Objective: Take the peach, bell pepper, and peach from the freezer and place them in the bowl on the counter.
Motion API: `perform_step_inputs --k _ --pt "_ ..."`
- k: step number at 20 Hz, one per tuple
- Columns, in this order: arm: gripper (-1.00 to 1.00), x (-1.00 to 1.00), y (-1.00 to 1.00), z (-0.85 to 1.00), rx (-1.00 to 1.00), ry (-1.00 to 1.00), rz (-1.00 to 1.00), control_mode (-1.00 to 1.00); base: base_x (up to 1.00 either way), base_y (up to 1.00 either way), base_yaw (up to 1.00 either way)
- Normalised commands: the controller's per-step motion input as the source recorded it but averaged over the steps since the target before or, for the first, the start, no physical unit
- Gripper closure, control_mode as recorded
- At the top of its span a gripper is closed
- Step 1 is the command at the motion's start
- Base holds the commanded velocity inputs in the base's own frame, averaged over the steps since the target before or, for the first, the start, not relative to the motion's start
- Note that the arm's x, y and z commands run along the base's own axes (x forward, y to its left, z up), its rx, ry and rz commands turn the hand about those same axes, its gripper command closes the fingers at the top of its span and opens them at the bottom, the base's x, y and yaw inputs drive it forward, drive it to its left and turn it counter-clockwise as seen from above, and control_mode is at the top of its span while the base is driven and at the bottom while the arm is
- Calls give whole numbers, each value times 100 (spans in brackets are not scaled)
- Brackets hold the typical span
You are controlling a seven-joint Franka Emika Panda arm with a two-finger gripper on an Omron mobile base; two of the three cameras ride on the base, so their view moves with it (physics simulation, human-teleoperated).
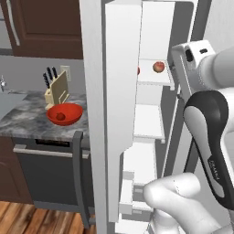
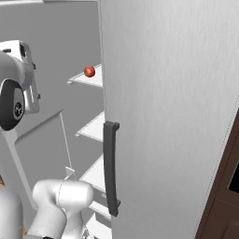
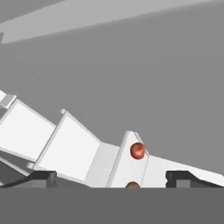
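The freezer [image 1: 151, 123] stands open, with its door [image 1: 119, 91] swung out to the left. On an upper white shelf lies a pinkish-orange peach [image 1: 158, 66]. Left of it a deep-red sliver, perhaps the bell pepper [image 1: 138, 71], peeks past the door panel. The right base view shows one reddish fruit [image 2: 89, 71] on that shelf. In the hand view a glossy red fruit [image 3: 138, 151] lies ahead and an orange-brown one [image 3: 132, 185] sits at the bottom edge; I cannot tell which is which. My gripper [image 3: 113, 179] is open, empty and short of them. The red bowl [image 1: 68, 109] on the counter [image 1: 27, 119] holds a small dark-red round thing [image 1: 60, 116].
A knife block [image 1: 57, 89] stands behind the bowl. Below the counter is a black dishwasher front [image 1: 45, 176]. The wider fridge door [image 2: 177, 116] with its dark handle [image 2: 110, 168] closes off the right side. Lower freezer shelves [image 1: 147, 121] are bare.
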Motion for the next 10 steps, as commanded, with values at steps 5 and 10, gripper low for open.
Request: perform_step_inputs --k 5,10 --pt "-100 31 0 6 0 5 0 -100 0 0 0" --pt "-100 21 -2 0 0 1 0 -100 0 0 0"
